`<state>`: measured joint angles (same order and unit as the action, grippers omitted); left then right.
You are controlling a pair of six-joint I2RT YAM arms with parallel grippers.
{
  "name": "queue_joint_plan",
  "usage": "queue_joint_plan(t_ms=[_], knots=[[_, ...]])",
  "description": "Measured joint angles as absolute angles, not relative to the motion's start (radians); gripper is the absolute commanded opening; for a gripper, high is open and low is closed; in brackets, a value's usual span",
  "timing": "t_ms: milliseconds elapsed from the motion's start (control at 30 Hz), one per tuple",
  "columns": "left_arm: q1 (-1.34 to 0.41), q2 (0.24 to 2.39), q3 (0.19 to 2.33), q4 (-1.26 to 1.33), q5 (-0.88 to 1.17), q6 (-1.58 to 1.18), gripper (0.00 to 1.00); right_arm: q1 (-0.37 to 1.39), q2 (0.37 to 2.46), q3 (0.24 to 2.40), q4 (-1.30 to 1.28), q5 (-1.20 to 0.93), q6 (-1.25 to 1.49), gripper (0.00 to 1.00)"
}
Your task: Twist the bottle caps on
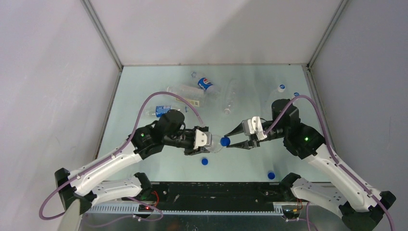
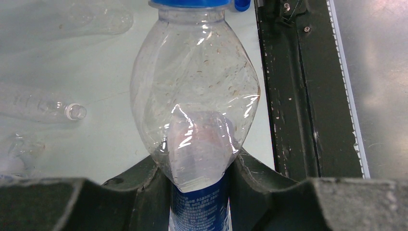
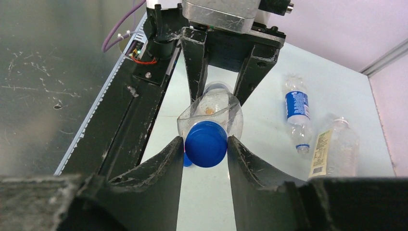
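Observation:
A clear bottle with a blue label is tilted cap end up above the table, and my left gripper is shut on its body. In the left wrist view the bottle sits wedged between the fingers, cap end nearest the camera. A blue cap sits on its mouth. My right gripper faces it from the right. In the right wrist view both fingers press the sides of the blue cap, with the bottle behind it.
Two loose blue caps lie near the front edge. Several other bottles lie at the back, among them a blue-labelled one and a pale-labelled one. An uncapped bottle lies to the left. A black rail borders the near edge.

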<state>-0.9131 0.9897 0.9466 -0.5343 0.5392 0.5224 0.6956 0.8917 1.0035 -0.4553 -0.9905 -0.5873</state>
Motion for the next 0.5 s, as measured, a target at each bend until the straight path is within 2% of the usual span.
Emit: queue_joint_plan(t_ms=[67,267,400,500], knots=[[-0.913,0.990,0.947,-0.535,0.540,0.522,0.13,0.696,0.894,1.003,-0.454,-0.989,-0.585,0.32],[-0.913,0.991,0.947,-0.533,0.534,0.503,0.14,0.705,0.897,1.007,-0.447,-0.953,-0.528,0.02],[-0.923,0.978,0.933,-0.505,0.437,0.470,0.14,0.739,0.908,1.006,-0.401,-0.801,-0.362,0.00],[-0.970,0.939,0.869,-0.401,0.247,0.463,0.14,0.763,0.924,0.997,-0.348,-0.619,-0.150,0.00]])
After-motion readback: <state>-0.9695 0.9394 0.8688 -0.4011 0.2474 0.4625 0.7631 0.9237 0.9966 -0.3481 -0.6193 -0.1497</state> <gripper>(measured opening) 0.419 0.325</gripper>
